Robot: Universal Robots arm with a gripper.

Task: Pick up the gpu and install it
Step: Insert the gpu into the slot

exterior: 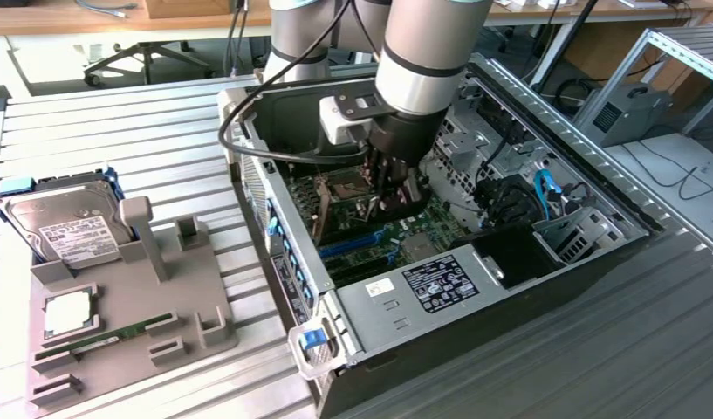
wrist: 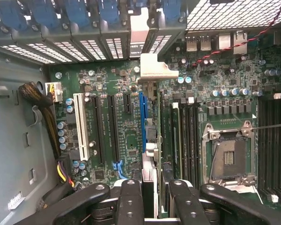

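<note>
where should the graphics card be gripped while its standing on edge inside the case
By its upper long edge, from straight above, one finger on each flat face. The graphics card stands on edge over the board, thin and flat, with its bracket toward the case's rear slots. The gripper appears to hold it this way.

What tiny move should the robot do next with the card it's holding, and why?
Probably shift the gpu toward the case's rear slots first, as its bracket is still short of them. The gripper holds it edge-on over the motherboard, its edge roughly along the blue slot, and it apparently isn't seated.
</note>
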